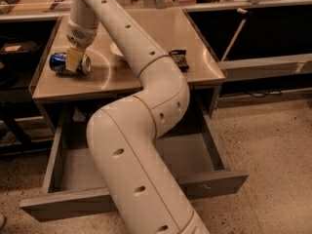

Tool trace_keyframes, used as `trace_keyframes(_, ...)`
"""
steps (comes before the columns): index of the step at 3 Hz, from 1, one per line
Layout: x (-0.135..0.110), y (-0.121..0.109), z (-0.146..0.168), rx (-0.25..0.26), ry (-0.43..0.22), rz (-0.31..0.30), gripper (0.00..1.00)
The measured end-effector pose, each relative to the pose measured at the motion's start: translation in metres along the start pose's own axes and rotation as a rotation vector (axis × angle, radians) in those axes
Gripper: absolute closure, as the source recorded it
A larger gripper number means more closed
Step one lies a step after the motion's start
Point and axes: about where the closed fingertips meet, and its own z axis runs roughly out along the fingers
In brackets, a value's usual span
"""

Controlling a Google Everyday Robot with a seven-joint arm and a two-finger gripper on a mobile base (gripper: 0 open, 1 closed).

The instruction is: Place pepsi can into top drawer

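We find the pincer (74, 60) low over the smooth tan worktop (161, 33), right against the pepsi can (57, 62), a blue metal cylinder with silver ends lying on its side. The pincer is clenched. Below the pincer, the shallow grey wood-look top drawer (214, 182) stands pulled out, showing a plain flat bottom.

The pepsi can (57, 63) lies on its side at the left of the tabletop, towards the near edge; it is blue with white markings, its long axis running left to right. The gripper (74, 61) is down over the can's right half and hides that part. The top drawer (73, 169) stands pulled open below the tabletop, wide, shallow and grey, its flat front panel nearest, with 1 stretch of its plain bottom hidden by the arm
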Motion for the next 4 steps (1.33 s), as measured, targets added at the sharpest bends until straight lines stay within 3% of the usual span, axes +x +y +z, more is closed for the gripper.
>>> trace_keyframes(2,-0.005,-0.006,-0.003,0.026,-0.028,0.010,1.00)
trace_keyframes(4,0.023,0.003,-0.043,0.052,-0.004,0.099,1.00)
